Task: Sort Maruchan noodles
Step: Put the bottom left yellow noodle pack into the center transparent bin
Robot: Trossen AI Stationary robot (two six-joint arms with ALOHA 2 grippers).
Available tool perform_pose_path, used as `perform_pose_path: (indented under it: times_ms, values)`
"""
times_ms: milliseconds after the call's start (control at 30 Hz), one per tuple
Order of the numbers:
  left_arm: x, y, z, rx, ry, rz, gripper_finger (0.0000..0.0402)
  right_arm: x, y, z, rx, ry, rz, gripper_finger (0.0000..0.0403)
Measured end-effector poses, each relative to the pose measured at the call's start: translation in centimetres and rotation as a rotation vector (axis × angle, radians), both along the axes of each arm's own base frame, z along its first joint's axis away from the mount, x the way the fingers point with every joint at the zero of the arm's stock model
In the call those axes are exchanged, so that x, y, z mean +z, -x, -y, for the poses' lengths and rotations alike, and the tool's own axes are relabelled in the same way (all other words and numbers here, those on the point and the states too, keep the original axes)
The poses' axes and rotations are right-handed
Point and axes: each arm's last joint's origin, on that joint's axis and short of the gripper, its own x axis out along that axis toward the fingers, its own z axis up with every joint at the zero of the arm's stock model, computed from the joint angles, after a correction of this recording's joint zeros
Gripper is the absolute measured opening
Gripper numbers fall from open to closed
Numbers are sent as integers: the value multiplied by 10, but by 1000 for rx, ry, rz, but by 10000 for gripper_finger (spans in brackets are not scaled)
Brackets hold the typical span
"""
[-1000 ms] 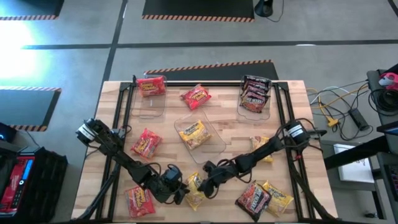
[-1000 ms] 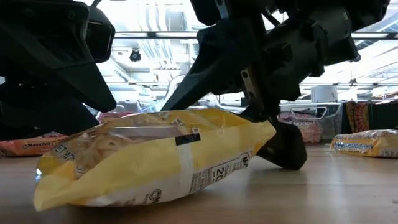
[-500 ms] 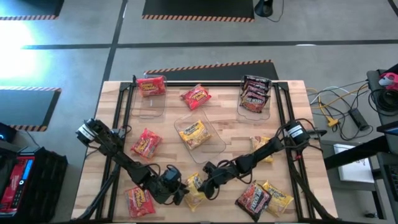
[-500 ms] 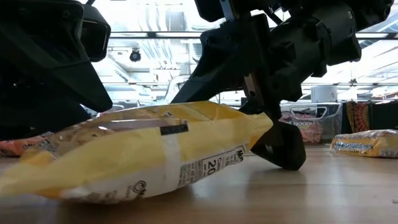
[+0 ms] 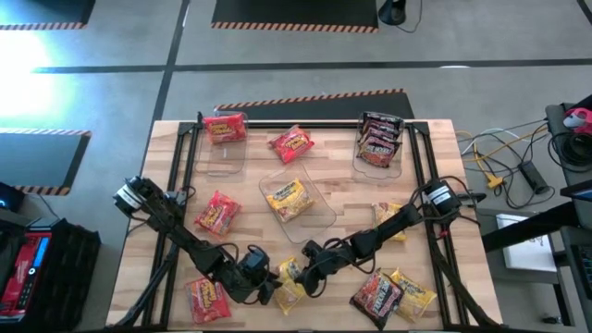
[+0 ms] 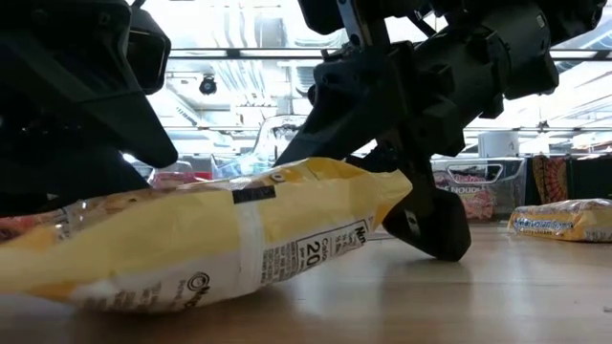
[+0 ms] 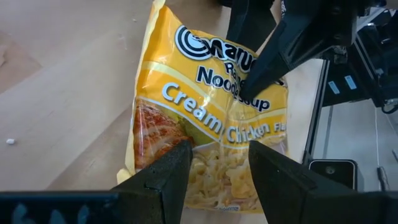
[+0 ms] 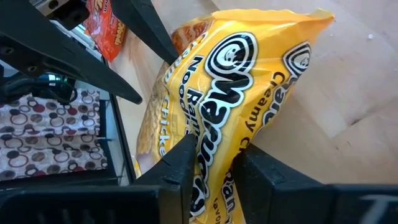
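Right gripper [image 8: 214, 165] pinches one end of a yellow Creamy Chicken noodle packet [image 5: 289, 277], its two fingers pressed on the crinkled edge near the table's front middle. Left gripper [image 7: 217, 165] is at the packet's opposite end, fingers set apart with the wrapper between them. Both arms reach inward low over the wooden table [image 5: 351, 194]. Farther back stand three clear bins [image 5: 298, 205], holding red, yellow and dark packets. Loose red packets [image 5: 217, 213] and more yellow ones [image 5: 412, 291] lie scattered around.
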Motion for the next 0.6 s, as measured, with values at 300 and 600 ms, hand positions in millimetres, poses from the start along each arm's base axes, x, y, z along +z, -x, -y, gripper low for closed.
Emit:
perform_pose_path:
  times_ms: [300,600]
  values:
    - [10,0,0,-5,13,27,153,0,0,0,5,6,-3,72]
    - [30,4,-7,-6,-95,82,153,4,0,0,58,1,5,69]
